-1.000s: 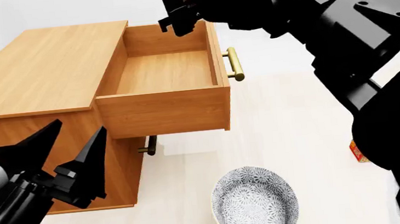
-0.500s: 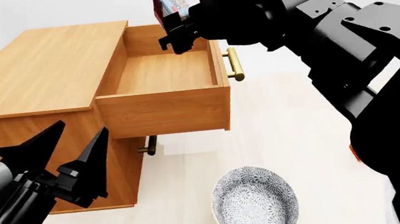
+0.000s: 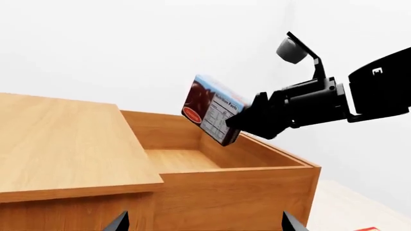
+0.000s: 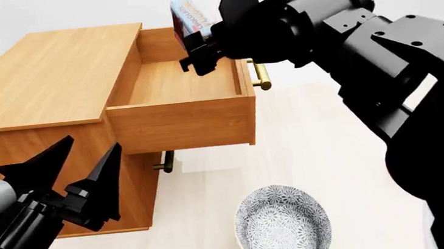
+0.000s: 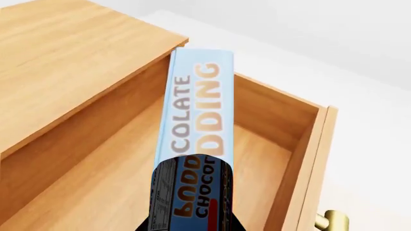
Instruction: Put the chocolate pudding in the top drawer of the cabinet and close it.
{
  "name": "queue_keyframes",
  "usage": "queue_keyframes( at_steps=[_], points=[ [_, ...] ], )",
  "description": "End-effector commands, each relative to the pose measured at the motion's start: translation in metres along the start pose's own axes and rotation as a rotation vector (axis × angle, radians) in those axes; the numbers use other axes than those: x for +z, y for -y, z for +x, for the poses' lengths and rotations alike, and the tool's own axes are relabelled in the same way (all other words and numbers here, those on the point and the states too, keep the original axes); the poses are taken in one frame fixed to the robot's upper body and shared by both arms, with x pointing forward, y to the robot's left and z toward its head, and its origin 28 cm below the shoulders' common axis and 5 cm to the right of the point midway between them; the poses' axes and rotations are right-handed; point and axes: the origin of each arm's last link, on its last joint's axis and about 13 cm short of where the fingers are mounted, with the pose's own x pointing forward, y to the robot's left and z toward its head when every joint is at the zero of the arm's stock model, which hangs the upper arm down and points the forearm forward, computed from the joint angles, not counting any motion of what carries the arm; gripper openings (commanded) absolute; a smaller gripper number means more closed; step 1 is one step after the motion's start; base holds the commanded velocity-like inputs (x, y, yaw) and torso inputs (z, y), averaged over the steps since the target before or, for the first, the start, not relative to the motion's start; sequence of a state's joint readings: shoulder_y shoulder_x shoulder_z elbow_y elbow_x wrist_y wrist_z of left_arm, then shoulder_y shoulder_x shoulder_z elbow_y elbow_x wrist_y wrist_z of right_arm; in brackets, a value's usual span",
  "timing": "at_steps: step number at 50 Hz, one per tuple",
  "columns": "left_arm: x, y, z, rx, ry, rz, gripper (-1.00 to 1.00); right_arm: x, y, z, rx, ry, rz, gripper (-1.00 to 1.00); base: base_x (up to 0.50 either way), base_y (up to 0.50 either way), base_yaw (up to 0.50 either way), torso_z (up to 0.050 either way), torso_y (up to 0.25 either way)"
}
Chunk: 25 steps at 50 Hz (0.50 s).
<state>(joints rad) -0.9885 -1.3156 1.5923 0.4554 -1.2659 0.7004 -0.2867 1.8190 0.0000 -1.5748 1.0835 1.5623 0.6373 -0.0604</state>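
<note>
My right gripper [image 4: 198,50] is shut on the chocolate pudding [image 4: 187,15], a thin flat box with light blue edges and a dark brown and red face. It holds the box tilted above the open top drawer [image 4: 181,79] of the cabinet [image 4: 46,74], near the drawer's back. The box shows in the left wrist view [image 3: 211,109] and in the right wrist view [image 5: 194,125] over the drawer's bare wooden floor [image 5: 103,192]. The drawer's brass handle [image 4: 260,72] faces right. My left gripper [image 4: 75,169] is open and empty, low beside the cabinet's front.
A patterned grey bowl [image 4: 283,227] sits on the pale floor below the drawer. The lower drawer's handle [image 4: 166,162] shows under the open drawer. The right arm [image 4: 378,54] fills the upper right of the head view.
My right gripper has carried the pudding box down and toward the drawer, so more of the box shows over the drawer's back. The left gripper has barely moved.
</note>
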Motion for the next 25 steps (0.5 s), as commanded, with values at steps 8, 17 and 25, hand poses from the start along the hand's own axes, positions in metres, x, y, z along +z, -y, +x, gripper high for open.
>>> queue_keyframes(
  at_steps=[8,17,25],
  points=[
    [-0.0021,-0.0010,0.0005,-0.001,-0.005,-0.004,1.00,-0.0061,-0.0001,0.0032,-0.002,-0.021,-0.021,-1.00,0.00,0.00,0.00,0.000,0.000],
    [-0.0030,-0.0012,0.0004,-0.001,-0.005,-0.006,1.00,-0.0086,0.0006,0.0042,-0.006,-0.033,-0.031,-1.00,0.00,0.00,0.00,0.000,0.001],
    [-0.0038,-0.0014,0.0005,-0.001,-0.006,-0.008,1.00,-0.0106,0.0006,0.0046,-0.004,-0.049,-0.044,-1.00,0.00,0.00,0.00,0.000,0.000]
  ],
)
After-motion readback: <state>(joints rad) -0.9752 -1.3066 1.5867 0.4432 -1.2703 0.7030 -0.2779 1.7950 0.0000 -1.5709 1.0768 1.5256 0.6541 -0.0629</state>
